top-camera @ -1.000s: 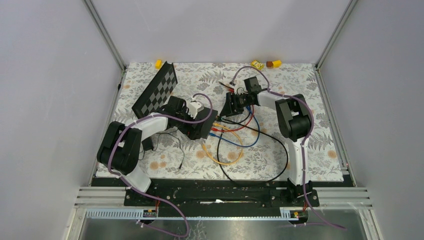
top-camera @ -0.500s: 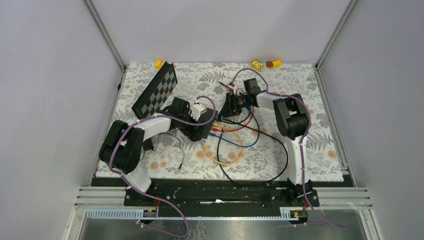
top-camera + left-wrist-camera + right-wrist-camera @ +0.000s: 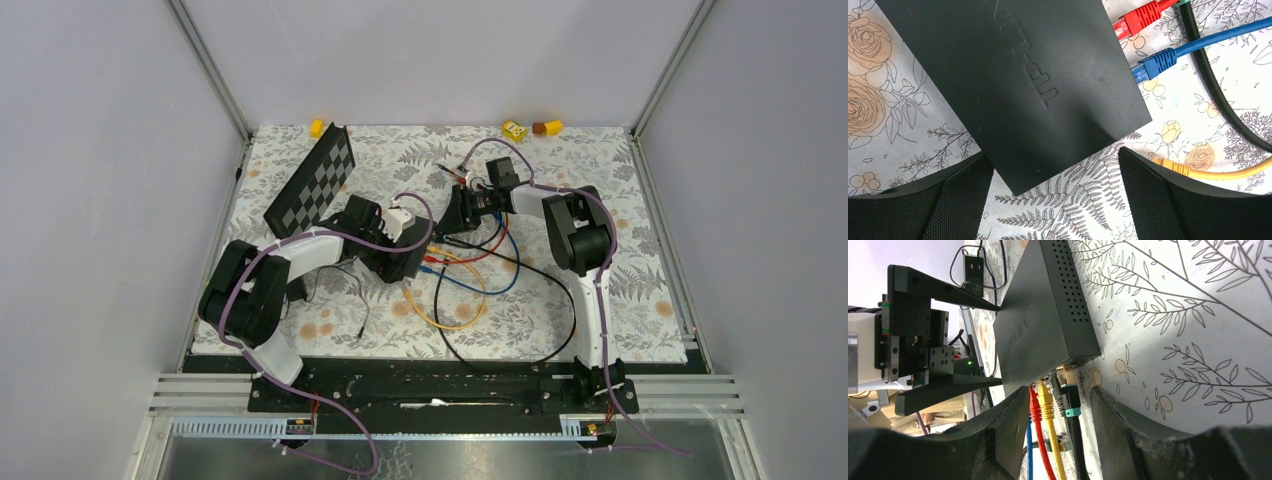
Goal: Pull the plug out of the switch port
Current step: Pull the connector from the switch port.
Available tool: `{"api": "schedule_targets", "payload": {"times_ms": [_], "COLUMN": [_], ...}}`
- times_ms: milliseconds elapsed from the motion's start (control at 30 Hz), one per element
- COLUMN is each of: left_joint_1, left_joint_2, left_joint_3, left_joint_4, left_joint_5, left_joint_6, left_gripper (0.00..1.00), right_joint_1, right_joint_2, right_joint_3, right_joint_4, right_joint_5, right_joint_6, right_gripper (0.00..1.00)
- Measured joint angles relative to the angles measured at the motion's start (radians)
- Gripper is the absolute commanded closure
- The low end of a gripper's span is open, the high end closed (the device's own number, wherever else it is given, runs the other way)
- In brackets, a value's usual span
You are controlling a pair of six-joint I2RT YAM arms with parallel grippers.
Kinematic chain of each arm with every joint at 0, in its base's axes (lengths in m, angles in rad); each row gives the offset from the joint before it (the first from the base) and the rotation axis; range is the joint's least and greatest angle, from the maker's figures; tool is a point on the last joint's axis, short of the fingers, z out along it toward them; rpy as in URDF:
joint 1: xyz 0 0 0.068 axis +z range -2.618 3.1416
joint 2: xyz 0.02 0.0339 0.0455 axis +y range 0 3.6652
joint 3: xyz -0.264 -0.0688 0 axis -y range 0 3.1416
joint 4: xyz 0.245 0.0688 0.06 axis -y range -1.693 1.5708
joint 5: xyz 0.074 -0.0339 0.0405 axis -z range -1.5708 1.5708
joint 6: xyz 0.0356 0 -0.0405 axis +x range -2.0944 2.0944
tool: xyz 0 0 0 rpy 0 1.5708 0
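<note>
The switch (image 3: 1038, 75) is a flat black box lying on the flowered mat (image 3: 893, 125). My left gripper (image 3: 1055, 200) is open, its pads on either side of the switch's near corner, resting against its edges. Red (image 3: 1034, 407), yellow (image 3: 1046, 402) and black teal-banded (image 3: 1068, 397) plugs sit side by side in the switch (image 3: 1038, 325) ports. A blue plug (image 3: 1155, 62) is beside the red one. My right gripper (image 3: 1058, 415) is open and straddles these plugs. Its left finger lies close against the red plug; its right finger stands apart from the black plug.
A chequered board (image 3: 313, 185) leans at the back left. A small adapter block (image 3: 295, 290) with a thin wire lies by the left arm. Cables (image 3: 470, 290) loop across the mat's middle. Small yellow and brown items (image 3: 515, 129) sit along the back edge.
My right gripper's jaws have narrowed around the plugs and it has edged left toward the ports. My left arm has shifted slightly over the switch, its jaws barely changed.
</note>
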Motion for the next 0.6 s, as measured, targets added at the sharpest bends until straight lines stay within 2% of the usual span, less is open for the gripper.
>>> {"api": "schedule_targets", "payload": {"times_ms": [300, 600], "left_joint_1": [-0.002, -0.003], "left_joint_2": [0.0, 0.0], "left_joint_3": [0.0, 0.0], "left_joint_4": [0.003, 0.003], "left_joint_5": [0.0, 0.0], "left_joint_6": [0.0, 0.0], "left_gripper": [0.07, 0.07], "right_joint_1": [-0.003, -0.005], "right_joint_2": [0.051, 0.073], "right_joint_3": [0.047, 0.061], "right_joint_4": [0.006, 0.019], "right_joint_5": [-0.047, -0.079], "right_joint_6": [0.027, 0.035], "right_gripper": [0.5, 0.51]}}
